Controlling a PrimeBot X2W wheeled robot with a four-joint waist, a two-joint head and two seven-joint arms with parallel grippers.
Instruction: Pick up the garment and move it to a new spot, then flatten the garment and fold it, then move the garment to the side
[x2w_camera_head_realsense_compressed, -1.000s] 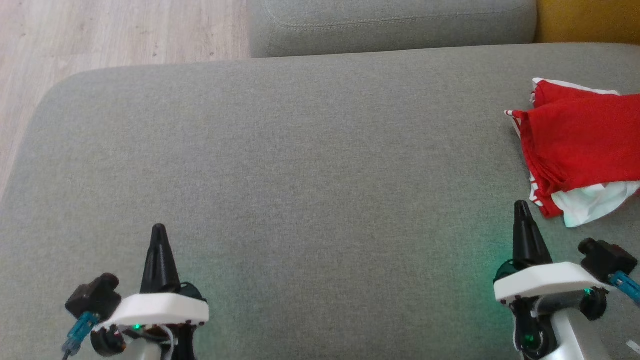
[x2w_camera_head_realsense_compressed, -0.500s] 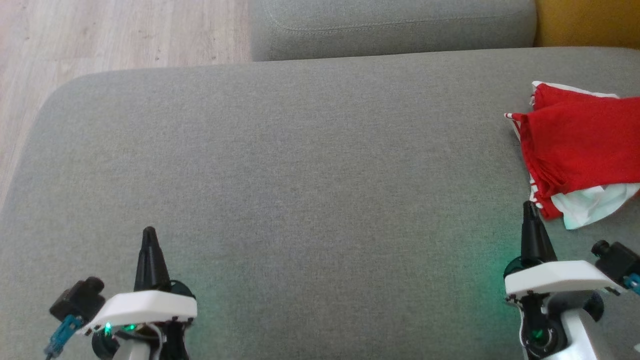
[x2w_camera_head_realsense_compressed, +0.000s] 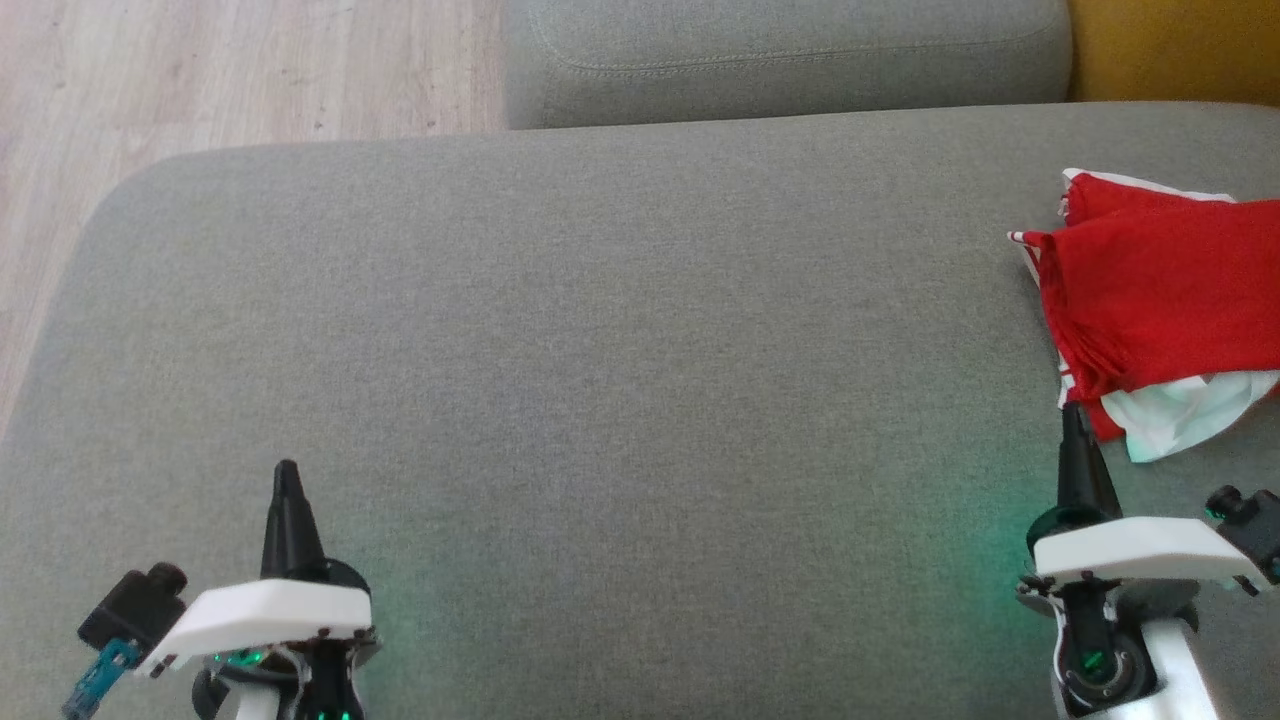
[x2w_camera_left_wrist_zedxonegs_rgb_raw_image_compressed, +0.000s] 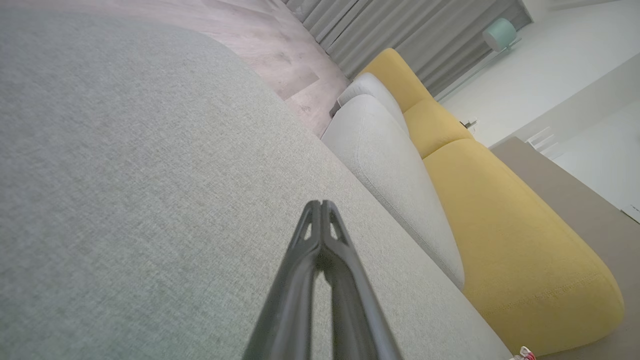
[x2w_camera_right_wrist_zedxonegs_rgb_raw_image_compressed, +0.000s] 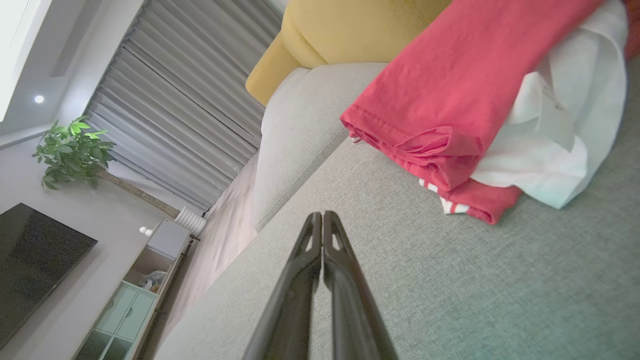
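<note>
With its two fingers pressed flat together and nothing between them, my right pincer (x2w_camera_head_realsense_compressed: 1074, 415) is clenched empty. Its tip points at the near-left corner of the garment (x2w_camera_head_realsense_compressed: 1160, 300). The right wrist view shows bare grey cloth between tip and hem, so I record them as close but apart.

My left pincer (x2w_camera_head_realsense_compressed: 286, 468) is likewise clenched on nothing, low over the near left of the seat cushion (x2w_camera_head_realsense_compressed: 600, 350) and well apart from the garment.

The garment is red with white fabric and striped trim showing at its near edge. It lies in stacked layers at the right of the cushion and runs past the right edge of the head view.

Judgement: it reads as folded and set aside, which would account for the open middle of the cushion and both pincers shut and unloaded. Beyond lie the back cushion (x2w_camera_head_realsense_compressed: 780, 50), a yellow cushion (x2w_camera_head_realsense_compressed: 1170, 40) and, far left, the wooden floor (x2w_camera_head_realsense_compressed: 200, 70).
</note>
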